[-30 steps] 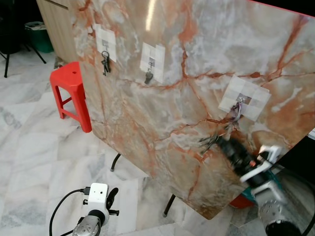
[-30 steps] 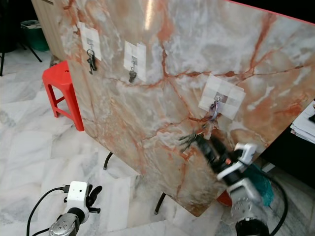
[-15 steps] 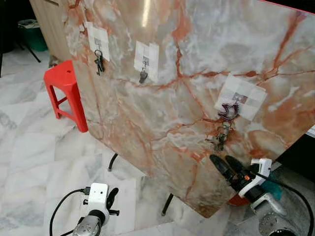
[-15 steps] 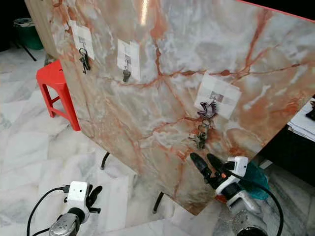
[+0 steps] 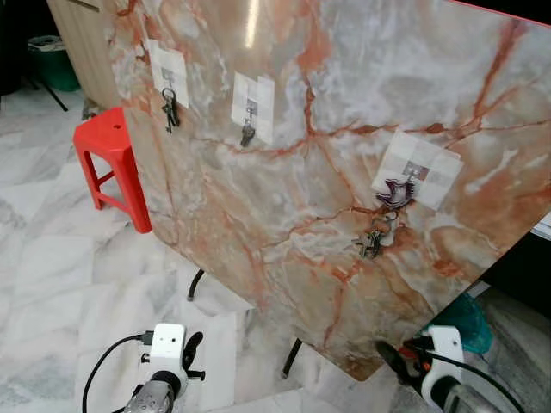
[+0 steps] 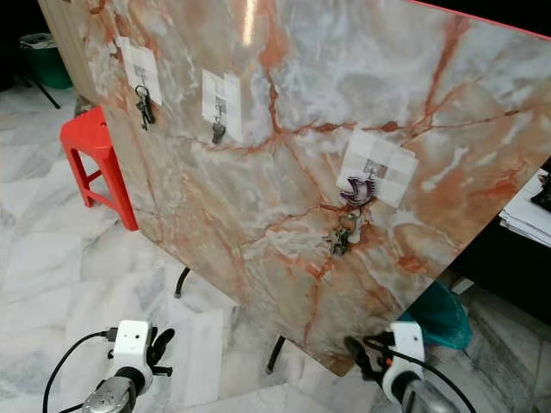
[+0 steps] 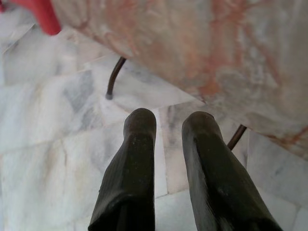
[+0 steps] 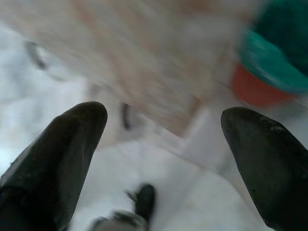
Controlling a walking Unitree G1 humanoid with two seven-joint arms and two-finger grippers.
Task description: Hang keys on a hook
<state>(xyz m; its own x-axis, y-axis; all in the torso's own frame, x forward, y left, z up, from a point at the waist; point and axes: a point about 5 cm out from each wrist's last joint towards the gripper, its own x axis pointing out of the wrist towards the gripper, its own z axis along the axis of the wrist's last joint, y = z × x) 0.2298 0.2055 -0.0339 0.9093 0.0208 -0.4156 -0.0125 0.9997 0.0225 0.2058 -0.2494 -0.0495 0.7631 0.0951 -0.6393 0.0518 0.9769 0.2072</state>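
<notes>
A bunch of keys [image 5: 375,242] on a purple ring [image 5: 394,193] hangs from the right hook [image 5: 418,171], which sits on a white patch of the tilted marble board [image 5: 327,103]. My right gripper [image 5: 390,356] is low, below the board's bottom edge and well under the keys. Its fingers [image 8: 72,139] stand wide apart with nothing between them, so it is open. My left gripper [image 5: 191,348] hangs idle near the floor; in its wrist view the two black fingers [image 7: 139,144] lie close together.
Two more hooks on the board carry dark keys [image 5: 170,109] and a single key [image 5: 248,133]. A red stool [image 5: 110,142] stands left of the board. A teal bin [image 5: 469,314] sits behind the lower right edge. Thin metal legs [image 5: 197,284] reach the marble floor.
My right gripper has let go of the keys and dropped down away from the board. The keys now hang free on the right hook. The camera has shifted slightly.
</notes>
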